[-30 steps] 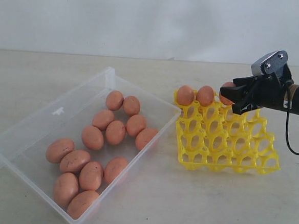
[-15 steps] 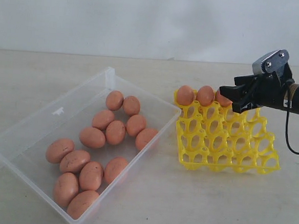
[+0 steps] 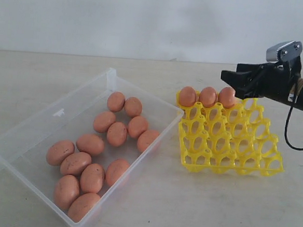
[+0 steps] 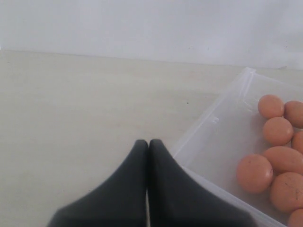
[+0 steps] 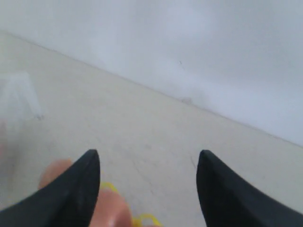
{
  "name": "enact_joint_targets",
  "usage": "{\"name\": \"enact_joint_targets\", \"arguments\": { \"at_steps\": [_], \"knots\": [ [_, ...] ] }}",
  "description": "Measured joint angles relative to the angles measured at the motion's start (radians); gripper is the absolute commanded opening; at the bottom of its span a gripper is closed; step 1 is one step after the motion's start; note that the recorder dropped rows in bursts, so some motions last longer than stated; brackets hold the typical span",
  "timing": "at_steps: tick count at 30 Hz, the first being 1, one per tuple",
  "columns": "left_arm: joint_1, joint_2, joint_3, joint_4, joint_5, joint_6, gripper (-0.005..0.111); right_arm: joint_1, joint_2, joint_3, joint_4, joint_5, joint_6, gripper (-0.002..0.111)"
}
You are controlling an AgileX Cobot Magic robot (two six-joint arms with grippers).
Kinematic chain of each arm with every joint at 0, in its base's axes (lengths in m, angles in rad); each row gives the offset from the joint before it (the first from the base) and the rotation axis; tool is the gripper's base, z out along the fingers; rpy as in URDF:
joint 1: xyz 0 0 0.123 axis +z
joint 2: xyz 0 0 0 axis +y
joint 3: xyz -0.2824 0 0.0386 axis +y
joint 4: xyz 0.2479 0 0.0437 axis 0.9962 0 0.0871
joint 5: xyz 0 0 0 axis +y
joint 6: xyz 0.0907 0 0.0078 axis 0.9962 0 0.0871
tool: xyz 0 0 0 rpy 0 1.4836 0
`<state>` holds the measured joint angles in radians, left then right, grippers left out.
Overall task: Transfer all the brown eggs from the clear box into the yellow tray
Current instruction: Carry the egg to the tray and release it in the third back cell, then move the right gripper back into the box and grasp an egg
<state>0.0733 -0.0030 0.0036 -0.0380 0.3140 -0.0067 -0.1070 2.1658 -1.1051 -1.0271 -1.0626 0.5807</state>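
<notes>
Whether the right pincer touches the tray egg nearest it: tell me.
Cannot tell. In the exterior view the open right pincer hangs just above that egg with no plain gap; the right wrist view is blurred.

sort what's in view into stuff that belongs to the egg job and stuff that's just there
Belongs to the job:
- brown eggs: thirteen in the clear box, three in the yellow tray
- right gripper, open and empty near the tray's eggs

Just there:
- left gripper, shut, beside the box
- black cable
- table
- wall
</notes>
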Motion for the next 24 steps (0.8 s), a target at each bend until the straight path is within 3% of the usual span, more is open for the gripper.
{"name": "enact_joint_targets", "arguments": {
  "at_steps": [4,7,12,16,18,21,24],
  "knots": [
    [0.000,0.000,0.000,0.000,0.000,0.000,-0.004,0.006,-0.027,0.000,0.017,-0.119,0.088,0.025],
    [0.000,0.000,0.000,0.000,0.000,0.000,-0.004,0.026,-0.080,0.000,0.012,-0.133,0.142,-0.001],
    [0.000,0.000,0.000,0.000,0.000,0.000,-0.004,0.114,-0.192,0.000,-0.069,-0.139,0.163,0.000],
    [0.000,0.000,0.000,0.000,0.000,0.000,-0.004,0.265,-0.286,0.000,-0.123,-0.093,0.160,0.000],
    [0.000,0.000,0.000,0.000,0.000,0.000,-0.004,0.355,-0.334,0.000,-0.165,0.017,0.133,0.000],
    [0.000,0.000,0.000,0.000,0.000,0.000,-0.004,0.526,-0.403,0.000,-0.235,0.334,0.049,0.000],
    [0.000,0.000,0.000,0.000,0.000,0.000,-0.004,0.733,-0.426,-0.014,-0.250,0.828,-0.080,0.000]
  ]
}}
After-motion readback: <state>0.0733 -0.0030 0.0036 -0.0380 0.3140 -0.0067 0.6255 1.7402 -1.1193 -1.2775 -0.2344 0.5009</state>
